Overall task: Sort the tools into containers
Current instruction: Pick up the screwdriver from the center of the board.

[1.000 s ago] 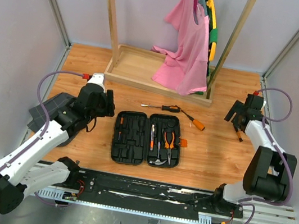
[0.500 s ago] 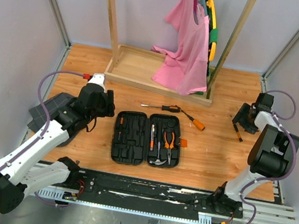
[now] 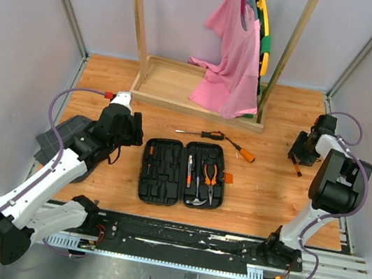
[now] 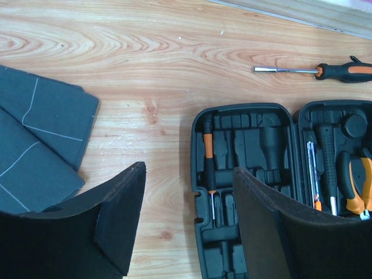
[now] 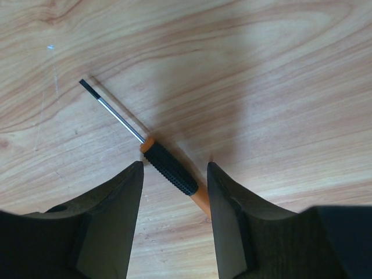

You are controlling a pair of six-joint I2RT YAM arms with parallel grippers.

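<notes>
By the wooden bench's [image 3: 262, 194] right edge, the right gripper [image 5: 174, 166] straddles a screwdriver [image 5: 170, 170] at its ribbed black handle, jaws part-open and unclamped. The left gripper [image 4: 189, 170] gapes wide, holding nothing.

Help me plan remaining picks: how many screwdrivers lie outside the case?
3. A black-handled one and an orange-handled one lie beyond the case; the third lies far right, straddled by the right tool.
</notes>
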